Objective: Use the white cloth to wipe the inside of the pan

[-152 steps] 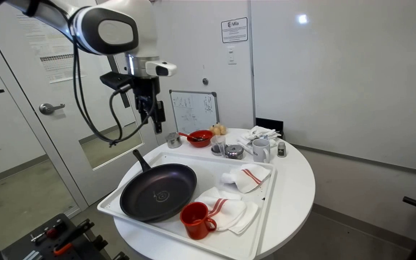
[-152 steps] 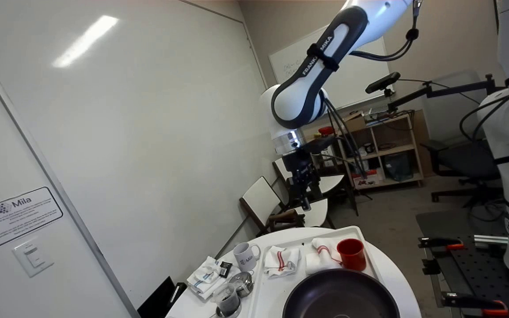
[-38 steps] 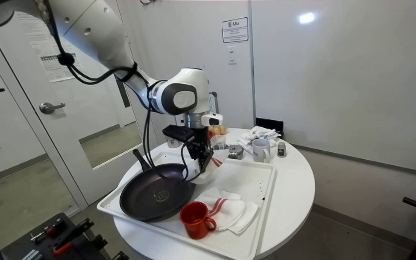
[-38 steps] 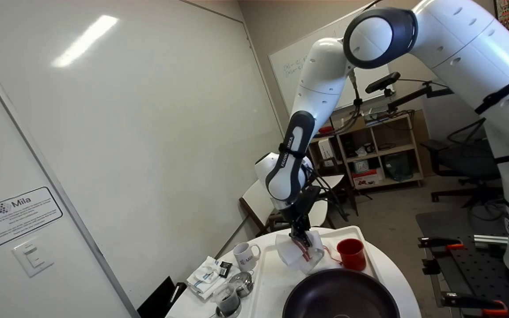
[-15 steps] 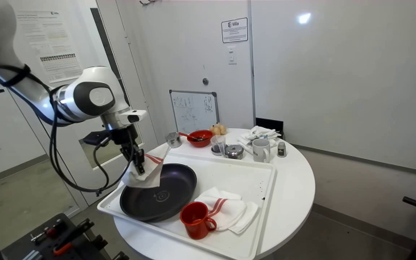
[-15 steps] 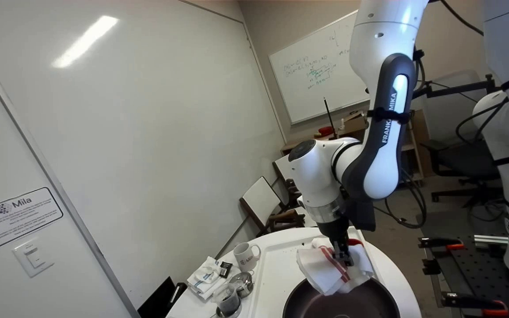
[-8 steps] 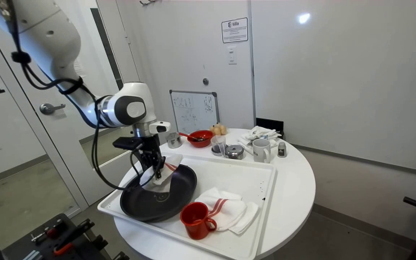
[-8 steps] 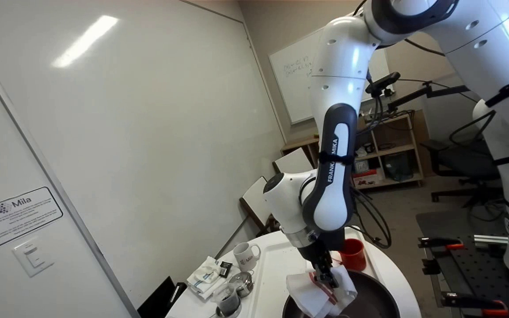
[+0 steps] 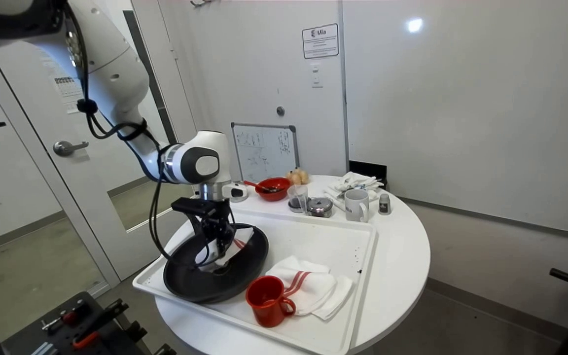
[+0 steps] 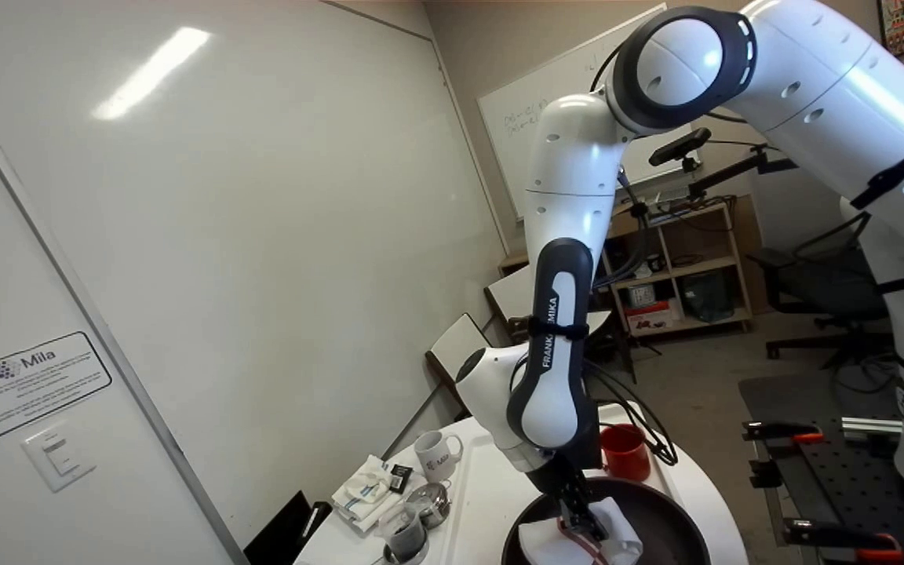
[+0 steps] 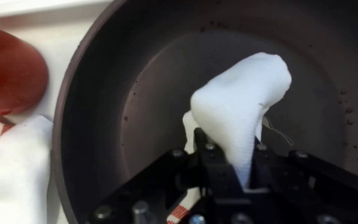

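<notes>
The white cloth (image 11: 241, 90), with red stripes, is bunched upward between the fingers of my gripper (image 11: 228, 140), which is shut on it. In both exterior views the gripper (image 9: 221, 246) points down inside the dark pan (image 9: 185, 276). Loose folds of the cloth (image 10: 621, 541) spread out around the fingertips, low over the pan's floor. Whether its underside presses on that floor is hard to tell. Dark specks dot the pan's inner surface (image 11: 166, 77) in the wrist view. The arm's cables hide part of the pan's handle side in an exterior view.
The pan sits on a white tray (image 9: 338, 246). Close to its rim stand a red mug (image 9: 266, 303) and another striped cloth (image 9: 311, 291). Behind the tray are a red bowl (image 9: 273, 190), a metal pot (image 9: 320, 207), a grey mug (image 9: 356, 204) and a shaker (image 9: 384, 203).
Ten seconds ago the cloth lay on the tray and the gripper hung empty above. Over the last second the gripper has carried the cloth from above the pan's edge down into it.
</notes>
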Tool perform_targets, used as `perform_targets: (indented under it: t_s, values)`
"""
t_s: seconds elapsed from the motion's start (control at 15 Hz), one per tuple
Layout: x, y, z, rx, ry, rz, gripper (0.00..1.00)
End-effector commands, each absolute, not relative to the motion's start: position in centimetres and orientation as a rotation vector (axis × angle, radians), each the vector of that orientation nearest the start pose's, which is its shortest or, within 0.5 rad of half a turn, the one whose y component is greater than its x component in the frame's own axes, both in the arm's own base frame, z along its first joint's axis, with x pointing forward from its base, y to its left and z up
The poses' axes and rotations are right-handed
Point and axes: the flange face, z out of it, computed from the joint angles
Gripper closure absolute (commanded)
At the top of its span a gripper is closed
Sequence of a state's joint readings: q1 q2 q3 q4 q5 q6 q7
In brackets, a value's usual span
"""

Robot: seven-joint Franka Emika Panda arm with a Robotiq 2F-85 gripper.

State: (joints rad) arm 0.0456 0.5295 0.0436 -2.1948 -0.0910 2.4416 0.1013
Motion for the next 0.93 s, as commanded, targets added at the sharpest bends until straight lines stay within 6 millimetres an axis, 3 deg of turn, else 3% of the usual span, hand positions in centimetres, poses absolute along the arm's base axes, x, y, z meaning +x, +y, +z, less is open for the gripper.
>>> perform_targets:
  t_s: [0.0, 0.6, 0.87]
  values:
    - [51.9, 4.3, 9.9, -3.119, -0.112, 0.491, 0.91]
    - [51.5, 3.1, 5.6, -3.118, -0.078, 0.445, 0.91]
    - [51.7, 2.8, 5.5, -3.123, -0.064, 0.429, 0.91]
